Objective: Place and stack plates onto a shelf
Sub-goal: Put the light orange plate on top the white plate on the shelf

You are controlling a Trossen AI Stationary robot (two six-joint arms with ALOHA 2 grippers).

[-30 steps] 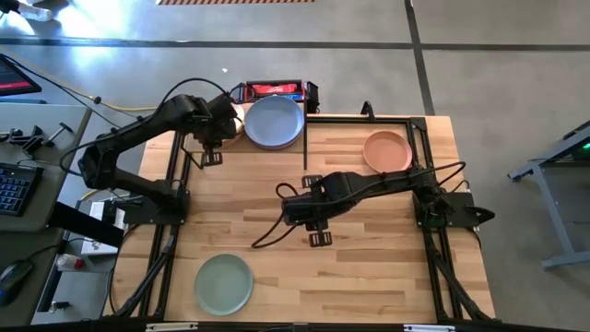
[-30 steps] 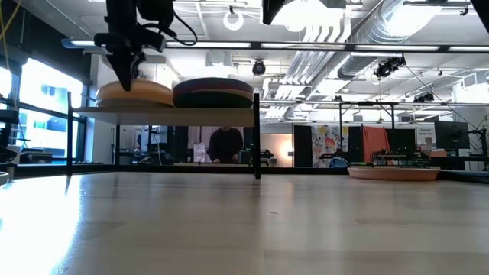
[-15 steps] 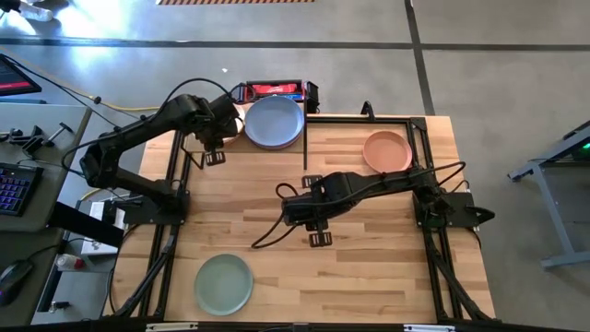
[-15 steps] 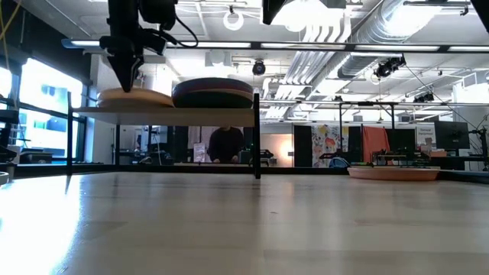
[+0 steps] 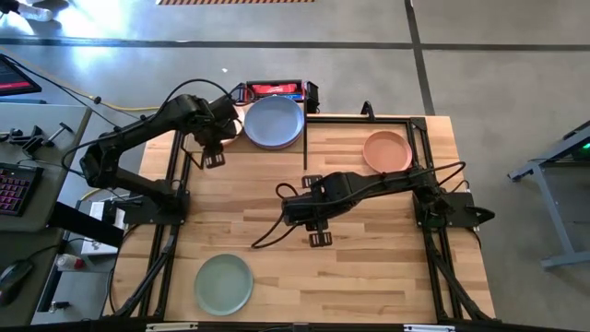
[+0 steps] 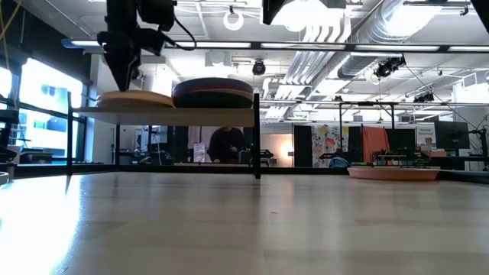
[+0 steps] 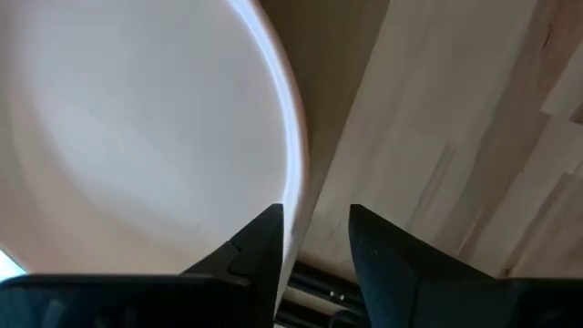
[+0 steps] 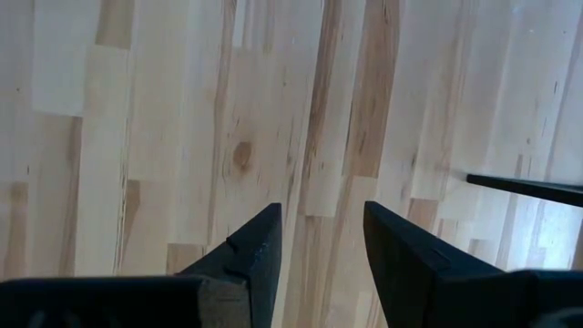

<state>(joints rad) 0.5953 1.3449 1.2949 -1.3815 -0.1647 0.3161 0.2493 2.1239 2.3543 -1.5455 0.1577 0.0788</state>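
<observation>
The shelf (image 6: 164, 111) stands at the table's far left. On it sit a stack of plates with a blue one on top (image 5: 274, 122) and, left of it, a beige plate (image 6: 135, 99) lying flat on the board. My left gripper (image 6: 122, 82) hovers open just above the beige plate's near rim (image 7: 293, 173), fingers pointing down, one on each side of the rim. My right gripper (image 5: 319, 234) hangs open over bare wood at mid-table. A peach plate (image 5: 387, 150) rests on the table at the far right, a sage green plate (image 5: 223, 283) at the near left.
A red-and-black object (image 5: 274, 90) lies behind the shelf, past the table's far edge. The shelf's black legs (image 6: 257, 145) stand on the tabletop. Cables (image 5: 267, 231) trail from the right arm. Open wood lies between the sage plate and the peach plate.
My left gripper has opened and let go of the beige plate's near rim, staying just above it. The plate, held tilted a second ago, has dropped flat onto the shelf board.
</observation>
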